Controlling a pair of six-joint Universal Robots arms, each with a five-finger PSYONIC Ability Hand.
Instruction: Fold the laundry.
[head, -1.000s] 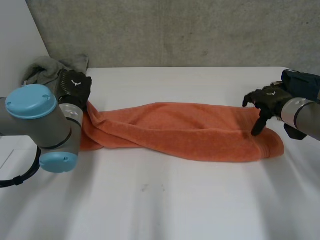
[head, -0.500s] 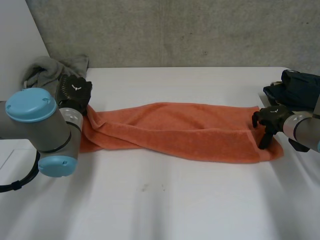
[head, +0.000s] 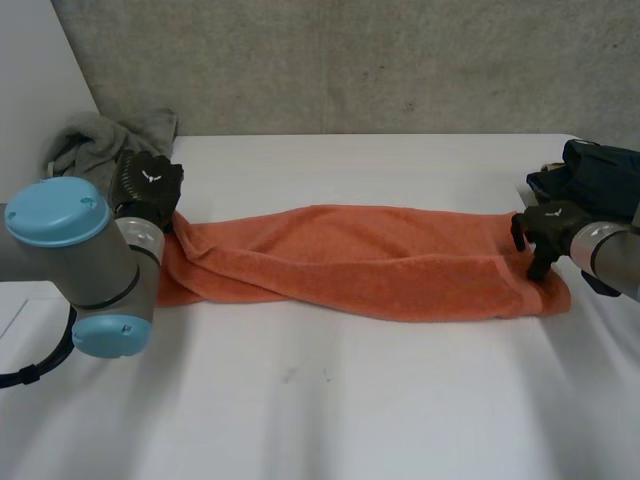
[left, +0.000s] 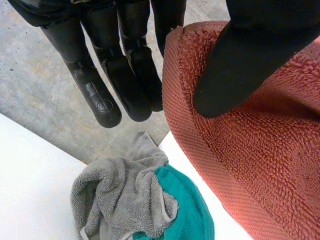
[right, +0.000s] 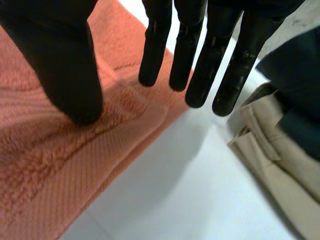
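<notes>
Now right hand (head: 545, 232) farther along orange towel (head: 350, 262)

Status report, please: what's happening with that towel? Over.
Left hand pinches end of orange towel. Right hand open over opposite end. Grey-and-teal cloths, dark folded clothes lie aside, not blocking.

- Towel (head: 350, 262): terry cloth, matt, rough with loops; a flatter woven band along the hem (plain in the right wrist view).
- Grey cloth (left: 110, 200): terry too, fuzzy and matt.
- Teal cloth (left: 187, 212): soft, matt, fine nap.
- Beige cloth (right: 272, 150): smooth weave, stitched seams.
- Left hand (left: 95, 85), right hand (right: 65, 65): black, smooth, plastic-looking, faint sheen.
- Caps (head: 58, 210): light blue, smooth, slight gloss.
- Table (head: 320, 400): white, smooth, matt.
- Wall (head: 350, 60): bare concrete, rough, speckled.
</notes>
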